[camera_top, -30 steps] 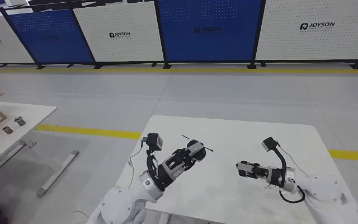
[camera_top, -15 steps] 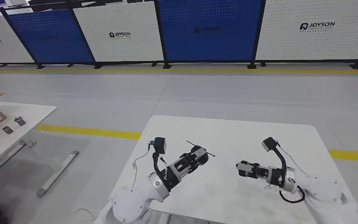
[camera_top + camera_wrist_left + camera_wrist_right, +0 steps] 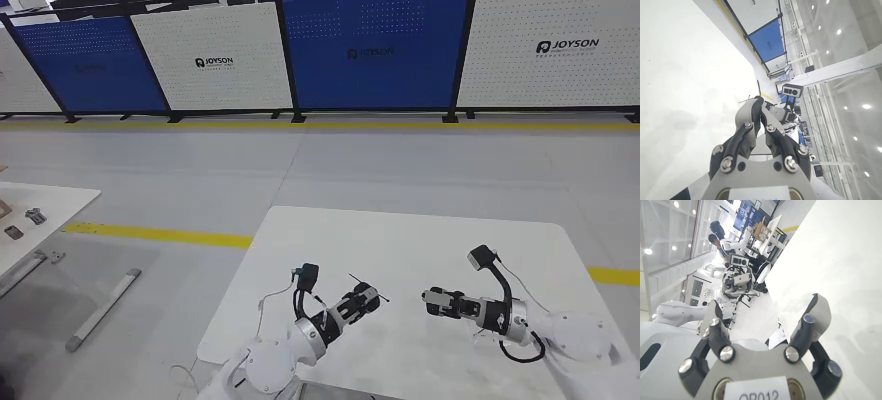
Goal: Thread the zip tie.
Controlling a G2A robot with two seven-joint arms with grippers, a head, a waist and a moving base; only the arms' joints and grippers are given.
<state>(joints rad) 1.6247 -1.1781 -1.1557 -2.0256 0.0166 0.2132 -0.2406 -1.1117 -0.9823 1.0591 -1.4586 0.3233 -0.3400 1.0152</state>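
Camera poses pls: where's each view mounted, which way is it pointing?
Top view: on the robot above its arms, looking down at the table; both arms show.
Left wrist view: behind the left gripper, shut on the zip tie, facing the right arm.
Right wrist view: behind the open right gripper, facing the left arm.
Shared: the wrist views face each other.

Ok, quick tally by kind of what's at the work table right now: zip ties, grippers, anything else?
Zip ties: 1, a thin black plastic zip tie pinched in the left gripper.
Grippers: 2, the left gripper and the open, empty right gripper.
Tables: 1, the white rectangular table.
Total: 4.
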